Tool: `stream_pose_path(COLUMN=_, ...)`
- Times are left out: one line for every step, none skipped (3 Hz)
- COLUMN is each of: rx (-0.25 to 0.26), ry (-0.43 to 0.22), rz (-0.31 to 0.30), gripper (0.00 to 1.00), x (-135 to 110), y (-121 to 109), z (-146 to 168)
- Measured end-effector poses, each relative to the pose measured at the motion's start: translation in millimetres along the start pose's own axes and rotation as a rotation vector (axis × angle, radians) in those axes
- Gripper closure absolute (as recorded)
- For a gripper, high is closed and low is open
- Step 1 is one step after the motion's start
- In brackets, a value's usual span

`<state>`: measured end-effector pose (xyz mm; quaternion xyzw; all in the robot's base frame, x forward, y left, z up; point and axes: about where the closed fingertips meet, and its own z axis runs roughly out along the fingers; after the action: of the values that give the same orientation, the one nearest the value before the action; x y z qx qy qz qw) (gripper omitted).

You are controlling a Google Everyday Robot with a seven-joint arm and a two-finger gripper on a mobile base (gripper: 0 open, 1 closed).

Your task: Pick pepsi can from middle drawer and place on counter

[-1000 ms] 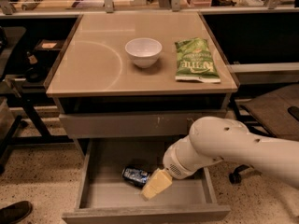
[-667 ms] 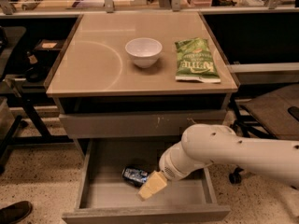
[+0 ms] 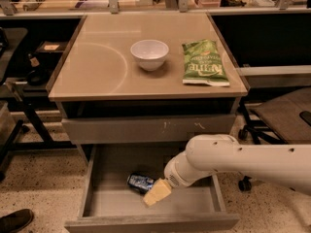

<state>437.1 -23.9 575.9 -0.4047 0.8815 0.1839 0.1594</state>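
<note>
Camera view, the only one, looking down on the bench and the drawers beneath.

Middle drawer (image 3: pixel 194 204) pulled fully out under the bench (image 3: pixel 97 64). The pepsi can (image 3: pixel 139 181) is inside it, lying on its side on the flat bottom, left of centre and toward the back. Its long axis runs roughly side to side across the drawer, a little skewed. The left end shows. The right end is covered by the gripper, so I cannot say which end is the top.

White arm (image 3: pixel 243 159) reaches in from the right and slopes down into the drawer. Gripper (image 3: pixel 157 192) is low, at the can's right end and on its near side, touching or all but touching. Released or clenched on the can: cannot tell from here.

Step in hand, as I judge it: the approach and grasp. The can is not lifted and nothing is on the bench from the drawer yet, so the task is early.

Next move calls for closing across the can's narrow width rather than along its length. A can on its side may roll toward the back wall if nudged. The lift must then clear the scratched drawer front (image 3: pixel 146 129) above.

On the bench: white bowl (image 3: pixel 149 54) near centre and green chip bag (image 3: pixel 204 63) to its right. The bare left half looks best for set-down.
</note>
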Motion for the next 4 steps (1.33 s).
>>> stream_pose_path(rx=-0.022, ry=-0.02, rz=0.029, gripper=0.0, x=10, y=1, z=22)
stream_pose_path(rx=-0.055, ry=-0.053, rz=0.044, gripper=0.0, x=10, y=-1, z=55)
stream_pose_path(rx=-0.097, ry=-0.086, rz=0.057, gripper=0.0, x=7, y=-2, z=83)
stream_pose_path(rx=-0.106, ry=-0.082, rz=0.063, gripper=0.0, x=10, y=0, z=88)
